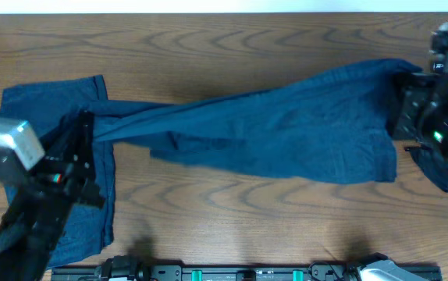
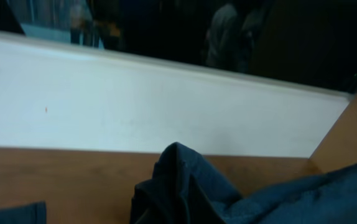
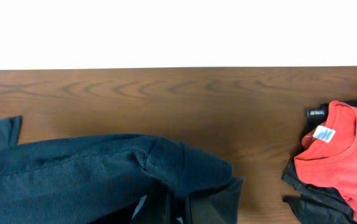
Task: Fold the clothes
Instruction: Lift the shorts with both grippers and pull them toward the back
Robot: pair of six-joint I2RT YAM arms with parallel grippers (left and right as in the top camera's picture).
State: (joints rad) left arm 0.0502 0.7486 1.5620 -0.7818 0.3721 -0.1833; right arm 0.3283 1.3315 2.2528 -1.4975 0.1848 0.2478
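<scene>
- Bunched cloth [image 2: 185, 186] sits nearest, heaped close to the lens at 6 o'clock in the left wrist view. The fingers are partly covered there.
- From overhead, the left gripper [image 1: 87, 133] is clamped on a gathered corner at the 9 o'clock end of the table [image 1: 232, 47]. Folds fan out from that pinch, so it reads as a firm hold.
- The right gripper [image 1: 404, 105] is closed tight on the opposite hem at 3 o'clock. In its wrist view the cloth humps up at 6 o'clock and hides the pads.
- The cloth spans between the two grips, with its long axis running 9 to 3 o'clock, tipped slightly toward 2. It is roped and narrow at the left, broad at the right.
- A flat navy panel lies at 8 o'clock under the left arm; I cannot tell whether it is a separate garment. More navy hangs below the right arm at 4 o'clock.
- A red shirt [image 3: 343, 155] lies at 3 o'clock in the right wrist view, well apart from the cloth.
- This looks like spreading before any fold.
- Each arm already holds its own end, so neither is nearer.
- The next move turns on the 9-to-3 axis: tension along it should flatten the span.
- The roped left end likely needs opening toward 12 and 6 first, or a twist may get folded in.
</scene>
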